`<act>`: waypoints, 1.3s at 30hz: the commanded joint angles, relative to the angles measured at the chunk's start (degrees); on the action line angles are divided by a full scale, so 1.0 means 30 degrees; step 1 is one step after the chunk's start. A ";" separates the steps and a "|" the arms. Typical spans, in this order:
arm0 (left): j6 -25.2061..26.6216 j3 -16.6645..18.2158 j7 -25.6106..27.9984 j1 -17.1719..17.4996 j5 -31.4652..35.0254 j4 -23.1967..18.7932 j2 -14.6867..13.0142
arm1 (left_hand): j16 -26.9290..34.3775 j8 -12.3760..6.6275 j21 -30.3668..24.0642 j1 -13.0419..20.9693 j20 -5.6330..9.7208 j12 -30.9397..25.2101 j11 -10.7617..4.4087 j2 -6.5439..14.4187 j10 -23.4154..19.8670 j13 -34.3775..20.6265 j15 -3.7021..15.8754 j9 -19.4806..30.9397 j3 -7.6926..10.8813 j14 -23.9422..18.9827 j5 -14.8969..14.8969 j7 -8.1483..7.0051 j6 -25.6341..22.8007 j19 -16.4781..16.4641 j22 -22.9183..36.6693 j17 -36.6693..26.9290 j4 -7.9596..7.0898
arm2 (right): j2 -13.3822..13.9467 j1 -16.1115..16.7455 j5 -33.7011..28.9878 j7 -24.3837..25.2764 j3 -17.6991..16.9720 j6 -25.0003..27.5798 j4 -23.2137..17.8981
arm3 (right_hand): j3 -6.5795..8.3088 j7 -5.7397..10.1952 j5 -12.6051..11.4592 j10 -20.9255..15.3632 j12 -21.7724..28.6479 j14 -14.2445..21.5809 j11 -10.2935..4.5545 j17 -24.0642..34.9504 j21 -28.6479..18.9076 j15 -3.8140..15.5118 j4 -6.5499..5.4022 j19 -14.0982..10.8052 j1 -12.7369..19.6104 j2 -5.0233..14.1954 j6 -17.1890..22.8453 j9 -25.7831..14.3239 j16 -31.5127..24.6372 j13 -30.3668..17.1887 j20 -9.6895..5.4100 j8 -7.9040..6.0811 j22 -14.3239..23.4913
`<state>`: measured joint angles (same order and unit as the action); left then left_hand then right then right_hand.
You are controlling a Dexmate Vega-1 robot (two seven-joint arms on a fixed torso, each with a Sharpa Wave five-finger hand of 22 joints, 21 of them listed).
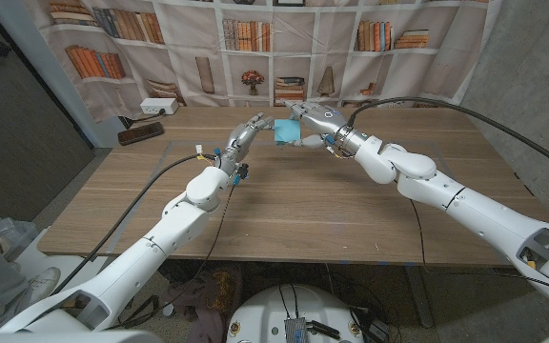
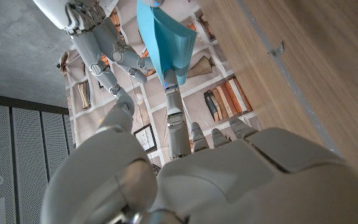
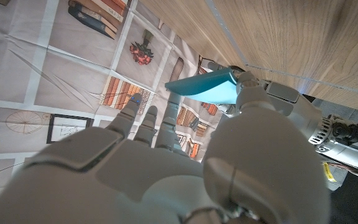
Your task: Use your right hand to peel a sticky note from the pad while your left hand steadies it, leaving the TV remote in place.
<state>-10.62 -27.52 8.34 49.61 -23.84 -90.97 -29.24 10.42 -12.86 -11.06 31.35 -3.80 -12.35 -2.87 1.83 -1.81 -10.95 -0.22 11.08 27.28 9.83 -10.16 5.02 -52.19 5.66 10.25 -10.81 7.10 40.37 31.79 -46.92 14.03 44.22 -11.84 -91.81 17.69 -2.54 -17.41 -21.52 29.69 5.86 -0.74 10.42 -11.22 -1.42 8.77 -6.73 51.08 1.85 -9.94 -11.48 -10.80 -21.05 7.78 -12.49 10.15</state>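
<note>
A blue sticky note pad (image 1: 283, 131) is held up above the far middle of the table, gripped by my right hand, with my left hand's fingertips at its left edge. In the left wrist view the pad (image 2: 165, 42) stands past my left hand's fingertips (image 2: 171, 93), and its sheets fan slightly. My right hand (image 1: 314, 120) holds the pad between its thumb and fingers (image 2: 112, 61). In the right wrist view the pad (image 3: 205, 88) is pinched between my right hand's thumb and fingers. The dark TV remote (image 1: 141, 133) lies at the table's far left.
A white box (image 1: 157, 107) sits at the far left edge behind the remote. A bookshelf-print backdrop (image 1: 284, 48) hangs behind the wooden table (image 1: 294, 210). Cables run along both arms.
</note>
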 commanded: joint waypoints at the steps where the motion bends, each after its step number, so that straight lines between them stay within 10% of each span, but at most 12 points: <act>1: -0.0187 -0.0175 -0.0420 -0.0249 0.0035 0.0121 -0.0010 | 0.0179 0.0010 -0.0187 0.0157 -0.0046 0.0009 -0.0564 0.0203 0.0045 -0.0056 -0.0087 0.0039 0.0114 0.0408 -0.0026 -0.0003 0.0006 0.0021 0.0091 -0.0040 0.0040 | -0.0001 -0.0003 -0.0215 -0.0049 0.0118 -0.0291 -0.0073 | 0.0039 0.0098 -0.0091 -0.0979 0.0126 0.0046 -0.0966 -0.0008 0.0007 0.0163 -0.0024 0.0027 0.0129 0.0171 -0.0494 -0.0008 -0.0021 -0.0429 -0.0065 -0.0007 0.0010; 13: -0.0045 -0.0338 0.0506 -0.0148 0.0869 -0.0209 0.0174 | 0.0254 -0.0544 -0.0440 0.3070 -0.0223 -0.0202 -0.0548 0.1429 -0.0812 -0.0033 0.0093 0.0159 0.1430 -0.0423 -0.0123 -0.0301 -0.1758 -0.0862 0.0070 0.0178 0.1037 | 0.0062 0.0103 -0.0327 0.0103 -0.0019 -0.0274 -0.0179 | 0.0039 0.0111 -0.0098 -0.0998 0.0162 0.0085 -0.0977 -0.0009 0.0008 0.0253 -0.0017 0.0008 0.0169 0.0173 -0.0403 -0.0008 -0.0030 -0.0453 -0.0056 -0.0008 0.0008; 19: 0.0625 -0.0253 0.1428 0.0115 0.1179 -0.0762 0.0213 | 0.0256 -0.1794 -0.0488 0.6047 -0.0264 -0.0391 -0.1006 0.1880 -0.1988 -0.0045 0.0234 0.0836 0.2414 -0.1124 -0.0213 -0.0067 -0.4036 -0.1492 0.0052 0.0233 0.1193 | 0.0155 0.0210 -0.0274 0.0299 -0.0199 -0.0219 -0.0272 | 0.0034 0.0121 -0.0098 -0.0985 0.0166 0.0100 -0.0978 -0.0003 0.0007 0.0289 -0.0037 -0.0002 0.0155 0.0192 -0.0372 -0.0008 -0.0038 -0.0460 -0.0079 -0.0009 0.0008; 39: 0.1246 -0.0252 0.2151 0.0197 0.1628 -0.1108 0.0208 | 0.0294 -0.1788 -0.0503 0.6847 -0.1015 -0.0202 -0.0294 0.2589 -0.2055 -0.0155 -0.0550 0.2073 0.2025 -0.1305 0.0065 -0.0352 -0.2322 -0.1840 0.0111 0.0061 0.0393 | 0.0133 0.0183 -0.0220 0.0532 -0.0199 -0.0659 -0.0078 | 0.0003 0.0135 -0.0100 -0.1114 0.0261 0.0163 -0.1073 -0.0007 -0.0012 0.0392 -0.0039 -0.0112 0.0166 0.0168 -0.0241 -0.0007 -0.0043 -0.0496 -0.0135 -0.0001 0.0004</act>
<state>-7.54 -28.21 14.33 50.31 -19.40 -94.17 -28.70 10.87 -17.97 -12.35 51.89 -6.36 -13.23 -4.19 9.09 -8.04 -11.15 -1.67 16.90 33.21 5.75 -9.94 4.11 -59.43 -0.21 10.25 -10.44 8.74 40.83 32.36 -47.72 15.55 43.57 -13.13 -92.47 17.69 -2.55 -17.24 -21.52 30.17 6.16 -0.74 10.42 -11.22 -0.49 8.77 -6.93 51.20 1.93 -9.94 -11.48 -10.80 -21.05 7.57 -12.50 10.15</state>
